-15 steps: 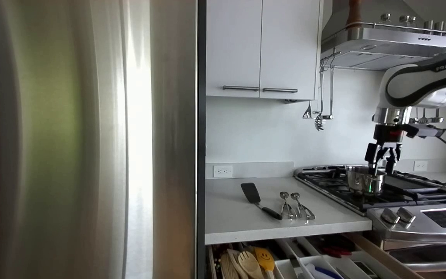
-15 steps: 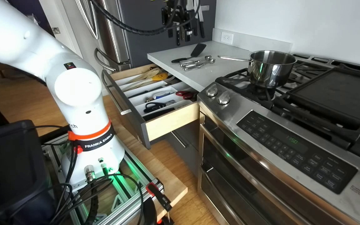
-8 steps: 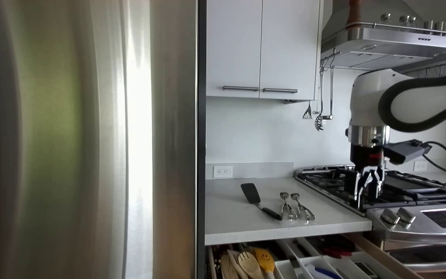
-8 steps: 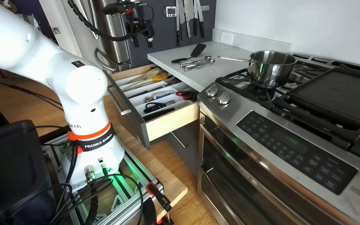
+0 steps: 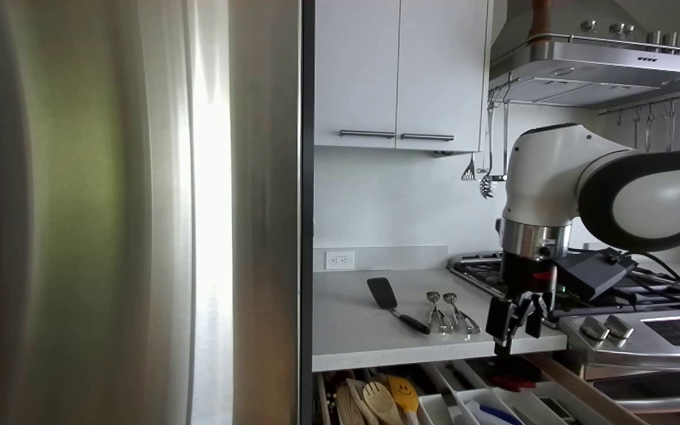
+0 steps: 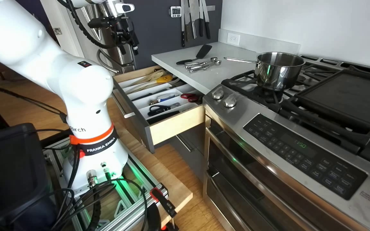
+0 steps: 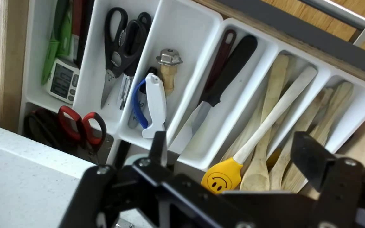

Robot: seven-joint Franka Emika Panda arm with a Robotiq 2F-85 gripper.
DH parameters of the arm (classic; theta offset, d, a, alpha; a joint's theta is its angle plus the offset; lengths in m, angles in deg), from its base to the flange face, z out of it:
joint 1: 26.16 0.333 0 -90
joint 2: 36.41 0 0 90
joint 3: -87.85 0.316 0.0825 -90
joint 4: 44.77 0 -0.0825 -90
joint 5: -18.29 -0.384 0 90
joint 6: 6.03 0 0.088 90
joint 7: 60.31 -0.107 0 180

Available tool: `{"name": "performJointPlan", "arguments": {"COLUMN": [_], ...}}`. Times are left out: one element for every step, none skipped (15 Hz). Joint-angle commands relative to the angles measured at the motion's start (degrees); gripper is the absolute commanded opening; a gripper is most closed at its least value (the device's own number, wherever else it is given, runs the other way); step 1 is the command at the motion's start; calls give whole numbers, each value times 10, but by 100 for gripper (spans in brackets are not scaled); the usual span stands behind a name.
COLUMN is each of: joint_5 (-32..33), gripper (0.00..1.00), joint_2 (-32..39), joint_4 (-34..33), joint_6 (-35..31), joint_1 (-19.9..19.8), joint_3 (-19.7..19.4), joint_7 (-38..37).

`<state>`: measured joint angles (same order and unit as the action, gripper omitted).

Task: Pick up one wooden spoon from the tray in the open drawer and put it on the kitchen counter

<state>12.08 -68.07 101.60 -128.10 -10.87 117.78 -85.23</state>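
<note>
A pale wooden spoon lies in the tray among other wooden utensils, its handle running up toward the drawer front in the wrist view. Wooden utensils also show in both exterior views, where I cannot tell the spoon apart. The tray sits in the open drawer, which has a dark grey front. My gripper is open and empty, above the drawer and apart from the utensils. It also shows in both exterior views. The white kitchen counter overhangs the drawer's back.
A yellow smiley spatula lies against the spoon, its pale handle crossing the wooden ones. A black spatula and metal scoops lie on the counter. A steel pot stands on the stove. Red-handled scissors lie in the drawer.
My gripper has moved left and down in both exterior views, in the first from in front of the pot to in front of the counter edge above the drawer. The drawer and its contents have not moved.
</note>
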Motion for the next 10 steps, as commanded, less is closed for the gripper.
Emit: {"name": "performJointPlan", "arguments": {"joint_5": [9, 9, 5, 5, 1, 0, -7, -25, -36, -50], "gripper": [100, 100, 100, 100, 100, 100, 100, 100, 100, 100], "joint_2": [5, 7, 29, 60, 93, 123, 161, 189, 221, 255], "joint_4": [-2, -3, -11, -22, -33, -44, -57, -67, -78, -89], "joint_6": [0, 0, -17, -33, -64, -86, -116, -140, -164, -191], "joint_1": [12, 12, 8, 6, 4, 4, -9, -8, -6, -7], "joint_3": [-14, -14, -13, -8, -1, 5, 25, 26, 26, 25], "joint_7": [-7, -7, -11, -9, -15, -19, -16, -2, 3, 7]}}
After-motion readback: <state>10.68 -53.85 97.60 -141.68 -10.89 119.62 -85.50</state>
